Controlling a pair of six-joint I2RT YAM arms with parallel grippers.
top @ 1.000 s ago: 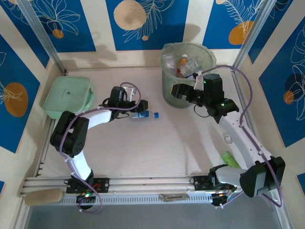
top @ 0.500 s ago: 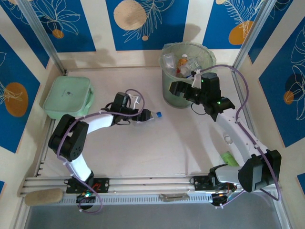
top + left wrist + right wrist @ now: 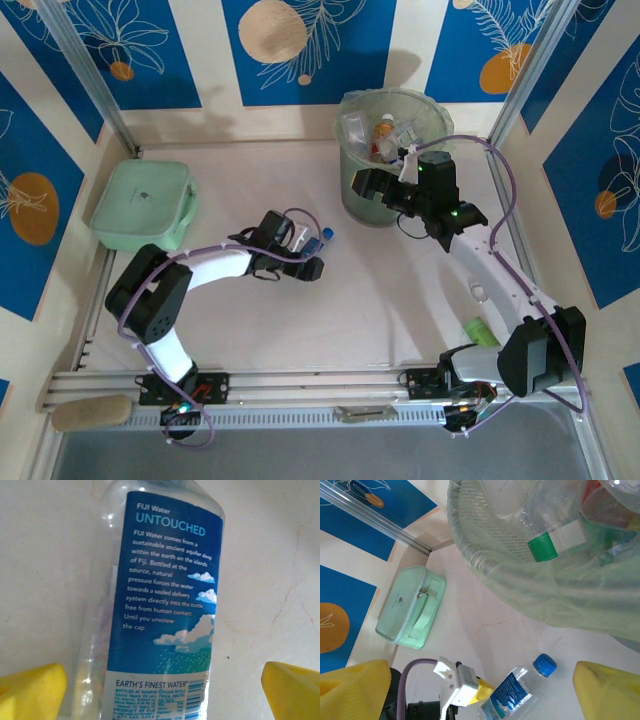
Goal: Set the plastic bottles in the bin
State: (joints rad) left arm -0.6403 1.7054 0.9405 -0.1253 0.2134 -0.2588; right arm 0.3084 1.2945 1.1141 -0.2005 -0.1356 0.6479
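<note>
While its jaws stand wide and empty, left gripper (image 3: 165,692) straddles the bottle (image 3: 165,595).
Bottle's long axis runs straight ahead from the wrist, crosswise to the closing line; left arm nearer.

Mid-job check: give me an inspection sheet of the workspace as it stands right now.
Surface: pale table, faintly veined.
Job's things: clear bottle lying on the table; green bottle by the right arm's base; bin holding several bottles.
Clutter: mint-green case, far left.
Grippers: left gripper open, jaws either side of the clear bottle; right gripper open beside the bin.
Cables: purple cable looping off each arm; no snag seen.
Surroundings: blue patterned walls, metal frame posts.
</note>
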